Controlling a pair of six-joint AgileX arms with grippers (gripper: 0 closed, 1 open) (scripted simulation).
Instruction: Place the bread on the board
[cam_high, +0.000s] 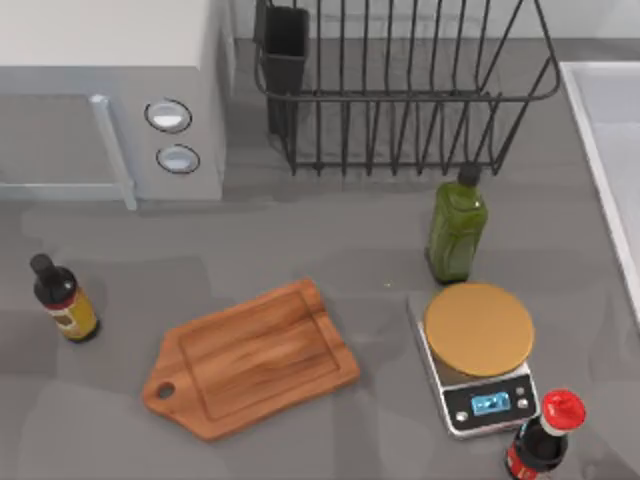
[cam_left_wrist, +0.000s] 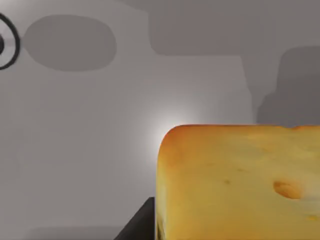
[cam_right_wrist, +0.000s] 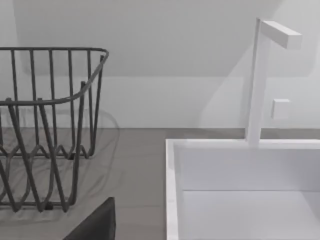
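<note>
- Bread close up in the left wrist view, against the microwave's grey front; dark finger of the left gripper just beside its rounded corner; cannot tell whether grasped.
- Board lying flat left of centre, handle toward the near left, bare counter on all sides.
- Scale to its right, apart; green bottle behind that.
- Rack and microwave at the back; sink at right.
</note>
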